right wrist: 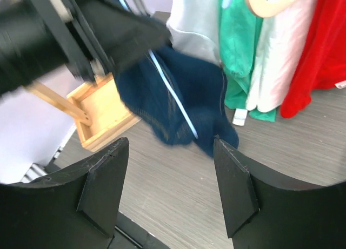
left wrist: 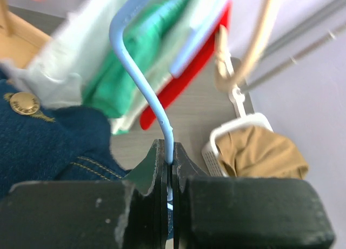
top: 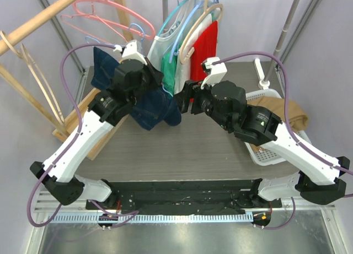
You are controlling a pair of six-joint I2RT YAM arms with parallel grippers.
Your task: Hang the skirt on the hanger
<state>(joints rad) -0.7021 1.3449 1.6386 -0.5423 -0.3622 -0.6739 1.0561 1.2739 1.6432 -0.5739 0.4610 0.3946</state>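
The navy denim skirt point(top: 157, 108) hangs bunched over a light blue wire hanger point(left wrist: 143, 84) above the table's back left. My left gripper point(left wrist: 170, 152) is shut on the hanger's wire; the skirt point(left wrist: 54, 146) with its brass button lies just to its left. In the right wrist view the skirt point(right wrist: 184, 98) droops with the blue hanger point(right wrist: 175, 106) wire running across it. My right gripper point(right wrist: 170, 152) stands open just short of the skirt's lower edge, nothing between its fingers. From above, the right gripper point(top: 183, 102) sits at the skirt's right side.
A rail at the back carries white, green and red garments point(top: 193, 50) on hangers. A wooden rack point(top: 33, 22) with pink hangers point(top: 94, 11) stands at the left, its base point(right wrist: 102, 111) on the table. A white basket point(top: 259, 152) with a tan garment point(top: 281, 113) is at the right.
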